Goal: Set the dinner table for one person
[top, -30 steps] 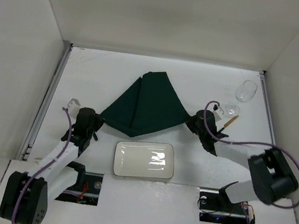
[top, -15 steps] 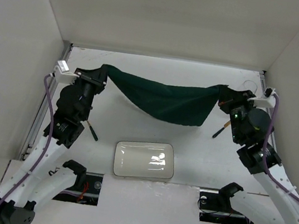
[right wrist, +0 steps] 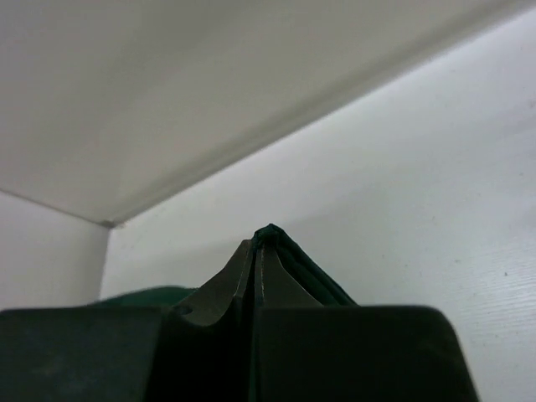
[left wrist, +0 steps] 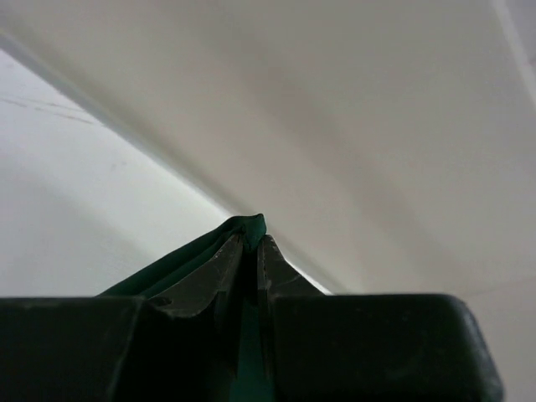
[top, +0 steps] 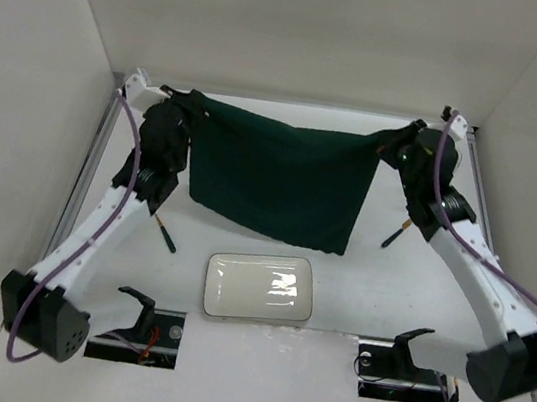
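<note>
Green placemat [top: 276, 182] hung limp, my left pincer [top: 195, 106] and right pincer [top: 386, 144] each pinching a top corner. The rigid white counter [top: 365, 296] lay beneath; I judged it fixed, nothing to grasp.

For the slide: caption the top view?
Both jaws grip corners of the green placemat, held spread over the dinner table.
</note>
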You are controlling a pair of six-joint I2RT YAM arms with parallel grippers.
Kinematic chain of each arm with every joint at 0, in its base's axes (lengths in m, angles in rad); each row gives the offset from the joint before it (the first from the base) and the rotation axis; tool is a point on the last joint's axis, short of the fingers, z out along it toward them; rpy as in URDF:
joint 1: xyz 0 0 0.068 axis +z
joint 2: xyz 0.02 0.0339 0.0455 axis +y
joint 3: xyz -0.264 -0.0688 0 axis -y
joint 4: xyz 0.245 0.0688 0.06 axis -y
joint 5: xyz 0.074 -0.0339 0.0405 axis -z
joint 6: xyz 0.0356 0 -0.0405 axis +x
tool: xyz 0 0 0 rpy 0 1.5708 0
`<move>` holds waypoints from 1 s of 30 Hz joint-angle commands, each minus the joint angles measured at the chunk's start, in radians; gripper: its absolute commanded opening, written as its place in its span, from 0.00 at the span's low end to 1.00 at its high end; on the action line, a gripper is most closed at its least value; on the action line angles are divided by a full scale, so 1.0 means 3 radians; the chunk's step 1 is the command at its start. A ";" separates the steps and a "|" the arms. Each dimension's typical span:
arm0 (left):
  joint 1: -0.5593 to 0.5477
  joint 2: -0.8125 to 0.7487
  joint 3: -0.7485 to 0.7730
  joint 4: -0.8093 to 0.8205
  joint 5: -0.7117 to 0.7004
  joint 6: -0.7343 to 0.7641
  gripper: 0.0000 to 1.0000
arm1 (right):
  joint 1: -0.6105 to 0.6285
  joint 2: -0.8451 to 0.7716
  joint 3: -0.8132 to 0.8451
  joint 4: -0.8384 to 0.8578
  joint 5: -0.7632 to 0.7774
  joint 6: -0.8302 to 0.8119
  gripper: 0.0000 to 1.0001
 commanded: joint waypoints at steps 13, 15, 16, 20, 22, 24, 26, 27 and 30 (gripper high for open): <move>0.0620 0.1032 0.1008 0.0367 0.0500 -0.0247 0.00 | -0.0357 0.1111 0.1646 0.0185 -0.0554 -0.0071 0.00; 0.0631 0.0909 0.0329 0.0679 0.0505 -0.0421 0.00 | -0.0357 0.1086 0.1166 0.0389 -0.0580 -0.0015 0.00; 0.0631 0.0883 0.0082 0.0776 0.0525 -0.0488 0.00 | -0.0357 0.1065 0.0895 0.0496 -0.0585 0.0031 0.00; 0.0620 0.0873 -0.0986 0.1318 0.0663 -0.0784 0.00 | -0.0352 0.1024 -0.0245 0.1048 -0.0580 0.0230 0.00; 0.0580 0.0909 -0.1477 0.1549 0.0668 -0.0876 0.00 | -0.0352 0.1111 -0.0742 0.1320 -0.0610 0.0378 0.00; 0.0574 0.0944 -0.1800 0.1677 0.0704 -0.0913 0.00 | -0.0321 0.1193 -0.1065 0.1463 -0.0646 0.0476 0.00; 0.0615 0.0904 -0.2107 0.1718 0.0775 -0.0933 0.00 | -0.0270 0.1254 -0.1310 0.1535 -0.0682 0.0563 0.00; 0.0625 0.0858 -0.2210 0.1713 0.0806 -0.0928 0.00 | -0.0245 0.1269 -0.1408 0.1545 -0.0702 0.0609 0.00; 0.0636 0.0633 -0.2507 0.1606 0.0873 -0.0872 0.00 | -0.0132 0.1254 -0.1663 0.1556 -0.0718 0.0711 0.00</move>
